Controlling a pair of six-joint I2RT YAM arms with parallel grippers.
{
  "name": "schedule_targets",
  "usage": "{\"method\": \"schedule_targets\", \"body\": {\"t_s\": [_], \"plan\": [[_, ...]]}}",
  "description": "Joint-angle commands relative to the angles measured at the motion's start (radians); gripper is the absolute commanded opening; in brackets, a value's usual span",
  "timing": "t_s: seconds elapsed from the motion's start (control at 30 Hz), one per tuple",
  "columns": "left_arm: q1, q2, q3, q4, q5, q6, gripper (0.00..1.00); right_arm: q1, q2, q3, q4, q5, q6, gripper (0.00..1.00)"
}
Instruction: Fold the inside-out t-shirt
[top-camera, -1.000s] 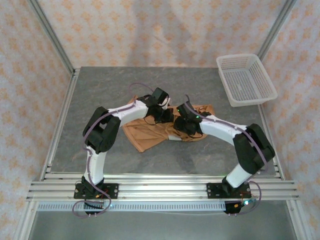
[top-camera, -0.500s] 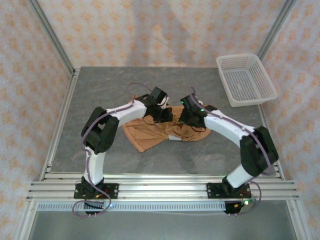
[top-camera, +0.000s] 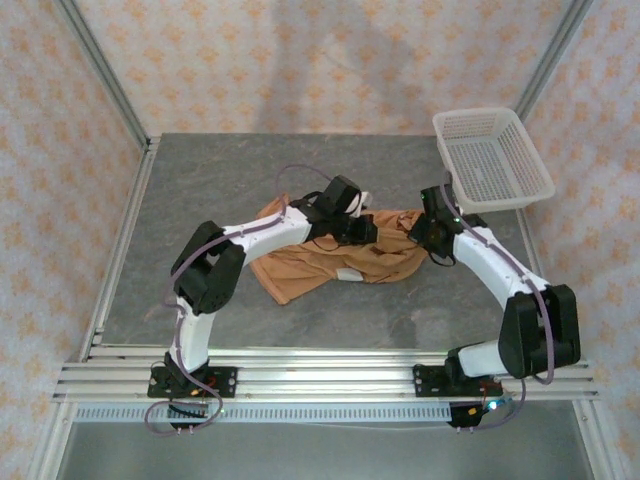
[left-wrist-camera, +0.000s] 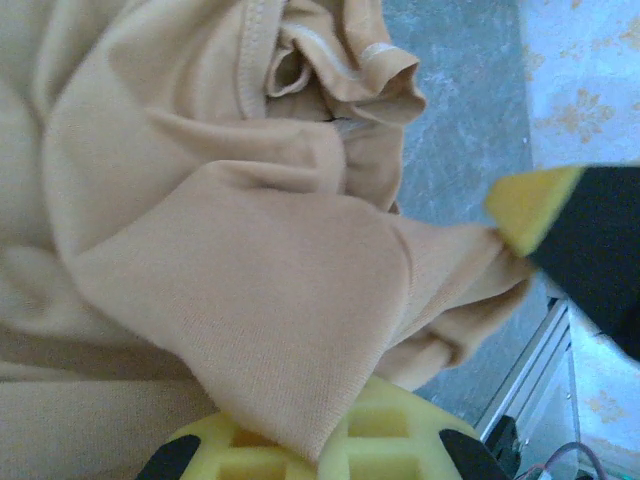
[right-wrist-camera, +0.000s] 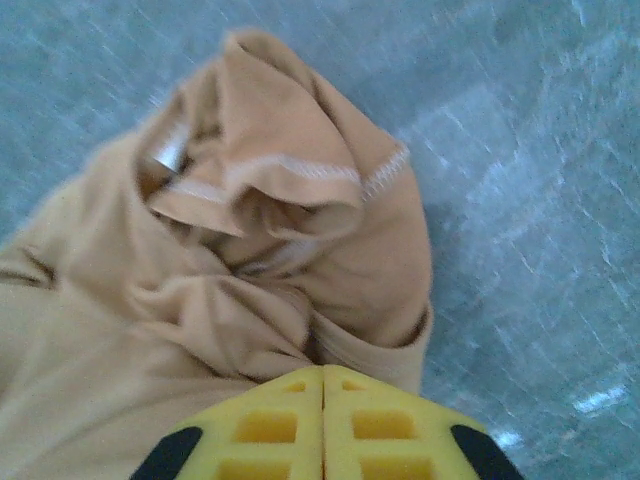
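Top external view: both arms have swung right over the crumpled inside-out t-shirt (top-camera: 300, 265) at mid-table (top-camera: 200, 180), the left gripper (top-camera: 365, 230) pinching a fold and the right gripper (top-camera: 420, 233) with pads pressed together at its right edge, hold unclear, so it looks like spreading, no fold yet.

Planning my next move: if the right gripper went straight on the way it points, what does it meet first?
The t-shirt: its bunched folds lie directly ahead of the right gripper, seemingly right against it.
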Motion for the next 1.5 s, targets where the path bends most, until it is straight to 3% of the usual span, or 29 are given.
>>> {"method": "schedule_targets", "body": {"t_s": [0.0,0.13,0.33,0.43,0.53,0.73,0.97,1.23,1.3,1.47], "plan": [[-0.031,0.066,0.045,0.019,-0.001,-0.040,0.00,-0.002,-0.005,-0.025,-0.090,0.060,0.002,0.28],[-0.032,0.085,0.055,0.005,-0.009,-0.038,0.00,0.011,-0.111,-0.048,-0.091,0.032,0.036,0.32],[-0.030,0.082,0.089,-0.038,-0.017,-0.017,0.00,0.146,-0.225,-0.110,0.008,-0.061,0.121,0.00],[-0.028,0.083,0.100,-0.050,-0.018,-0.012,0.00,0.233,-0.209,-0.114,0.036,-0.052,0.146,0.00],[-0.024,0.077,0.100,-0.061,-0.021,-0.009,0.00,0.251,-0.131,-0.130,0.083,-0.070,0.166,0.00],[-0.010,0.046,0.077,-0.081,-0.034,0.001,0.00,0.224,0.013,-0.088,0.097,0.074,0.164,0.00],[0.007,-0.003,0.044,-0.081,-0.044,0.008,0.00,0.156,0.100,-0.055,0.126,0.149,0.147,0.00],[0.005,-0.001,0.024,-0.058,-0.031,0.000,0.00,0.148,0.128,-0.039,0.136,0.152,0.156,0.43],[0.005,0.002,0.022,-0.054,-0.028,0.000,0.00,0.146,0.135,-0.033,0.141,0.149,0.158,0.47],[0.004,0.003,0.019,-0.049,-0.023,0.000,0.00,0.136,0.182,-0.006,0.156,0.137,0.162,0.48]]}}
